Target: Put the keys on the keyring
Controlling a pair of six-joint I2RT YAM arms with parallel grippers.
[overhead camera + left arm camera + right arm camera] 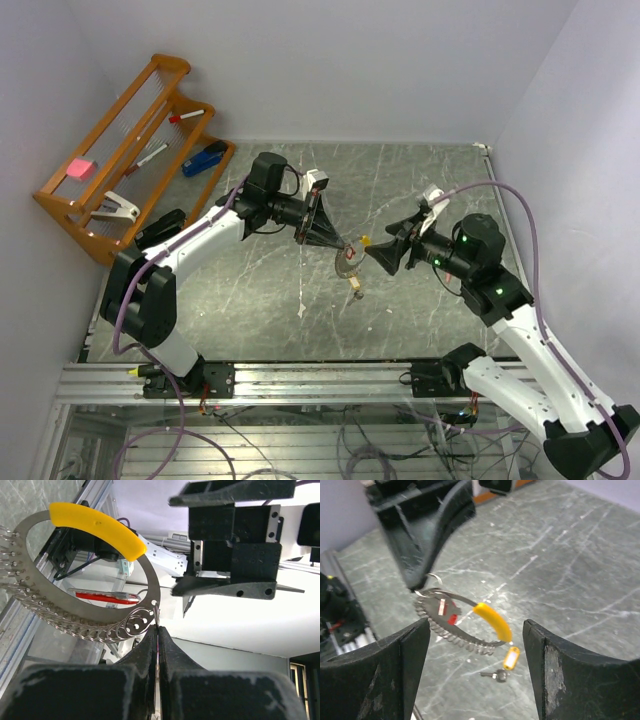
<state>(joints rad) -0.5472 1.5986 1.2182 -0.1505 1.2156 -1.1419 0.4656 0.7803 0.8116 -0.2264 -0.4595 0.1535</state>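
One keyring point(95, 527), edge pinched, right fingers point(370, 680) wide

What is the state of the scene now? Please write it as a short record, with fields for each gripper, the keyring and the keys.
left gripper: shut on the edge of the keyring
right gripper: open, holding nothing, pointed at the ring
keyring: held up off the table, yellow tag on its rim
red key: at the ring; whether it is threaded on cannot be told
second key: loose on the table, next to a small yellow label
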